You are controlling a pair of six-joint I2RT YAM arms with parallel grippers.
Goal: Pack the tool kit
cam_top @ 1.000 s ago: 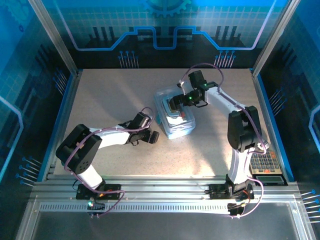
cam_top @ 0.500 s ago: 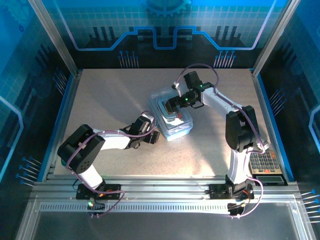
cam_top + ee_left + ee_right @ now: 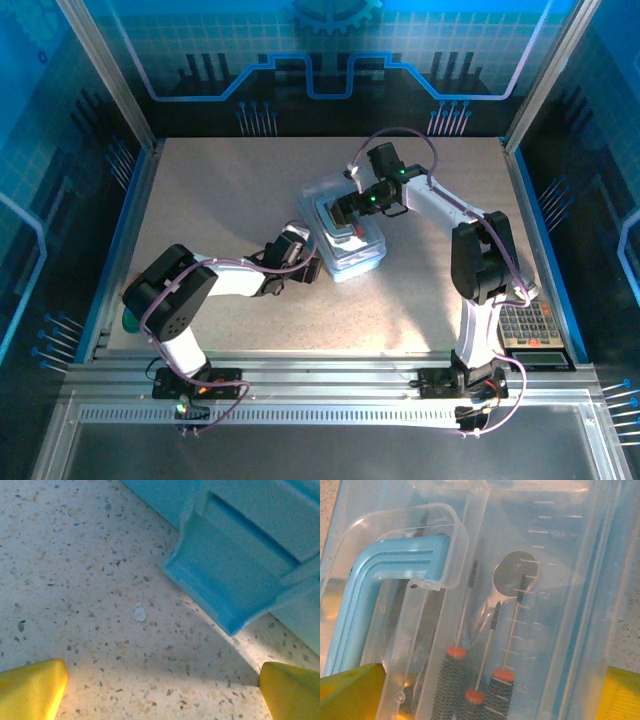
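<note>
The tool kit case [image 3: 355, 262] lies mid-table with its lid on, long axis running 11 to 5 o'clock. The right gripper [image 3: 343, 212] hangs spread above its handle [image 3: 385, 580]. The nearer left gripper [image 3: 308, 270], also spread, sits just beside the case's 8 o'clock edge, with the blue latch [image 3: 220, 580] at 1 o'clock from its fingertips.

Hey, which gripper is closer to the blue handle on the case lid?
Right. The right gripper hangs open directly above the lid, with the blue handle just below its fingers. The left gripper sits open, low on the table beside the case, facing its side latch.
</note>
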